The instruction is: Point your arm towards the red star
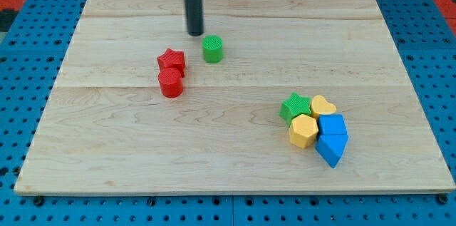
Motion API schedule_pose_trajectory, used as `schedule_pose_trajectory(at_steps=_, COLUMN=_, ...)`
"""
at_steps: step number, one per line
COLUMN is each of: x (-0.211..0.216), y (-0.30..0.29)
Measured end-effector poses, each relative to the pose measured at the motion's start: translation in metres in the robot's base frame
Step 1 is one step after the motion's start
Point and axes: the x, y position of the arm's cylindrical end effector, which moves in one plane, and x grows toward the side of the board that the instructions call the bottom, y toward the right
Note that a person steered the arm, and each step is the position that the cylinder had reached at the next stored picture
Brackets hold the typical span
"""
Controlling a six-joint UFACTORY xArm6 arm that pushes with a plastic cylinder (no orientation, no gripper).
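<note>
The red star (172,60) lies on the wooden board (235,162), left of centre in the view. A red cylinder (170,83) touches it just below. My tip (194,33) is above and to the right of the red star, a short gap away and not touching it. A green cylinder (212,49) stands just right of and below my tip, between the tip and the board's middle.
A cluster sits at the view's lower right: a green star (294,106), a yellow heart (323,105), a yellow hexagon (303,130), a blue block (332,125) and a blue block (331,147) below it. Blue pegboard surrounds the board.
</note>
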Motion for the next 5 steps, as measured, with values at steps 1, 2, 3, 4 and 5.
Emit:
schedule_pose_trajectory(at_steps=1, x=0.058, y=0.086)
schedule_pose_trajectory(at_steps=2, x=0.077, y=0.148)
schedule_pose_trajectory(at_steps=3, x=0.101, y=0.173)
schedule_pose_trajectory(at_steps=4, x=0.108, y=0.17)
schedule_pose_trajectory(at_steps=5, x=0.059, y=0.108)
